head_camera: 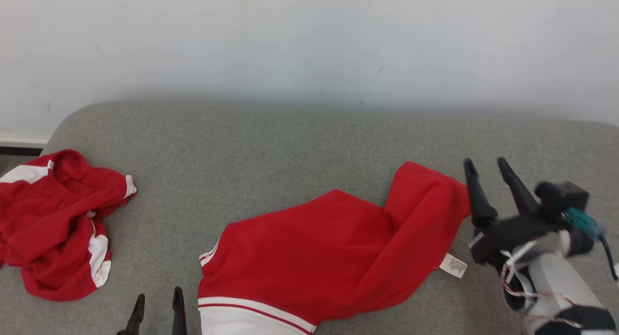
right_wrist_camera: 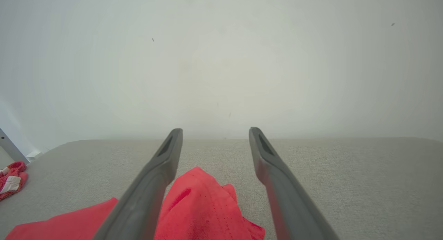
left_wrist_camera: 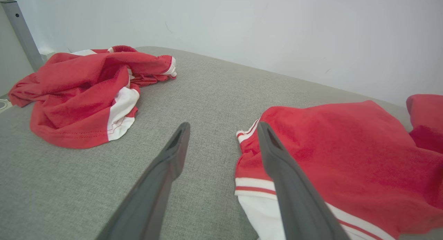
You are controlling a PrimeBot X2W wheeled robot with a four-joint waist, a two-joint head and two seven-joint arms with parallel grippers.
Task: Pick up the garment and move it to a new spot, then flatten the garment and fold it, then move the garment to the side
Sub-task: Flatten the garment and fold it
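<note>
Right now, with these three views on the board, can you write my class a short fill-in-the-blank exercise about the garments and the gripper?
1. The right gripper is beside the spread garment, holding nothing, with its two fingers ____.
2. The crumpled garment lies at the robot's ____ end of the grey cushion.
3. Both garments are red with ____ trim.

Missing words: open; left; white
</note>
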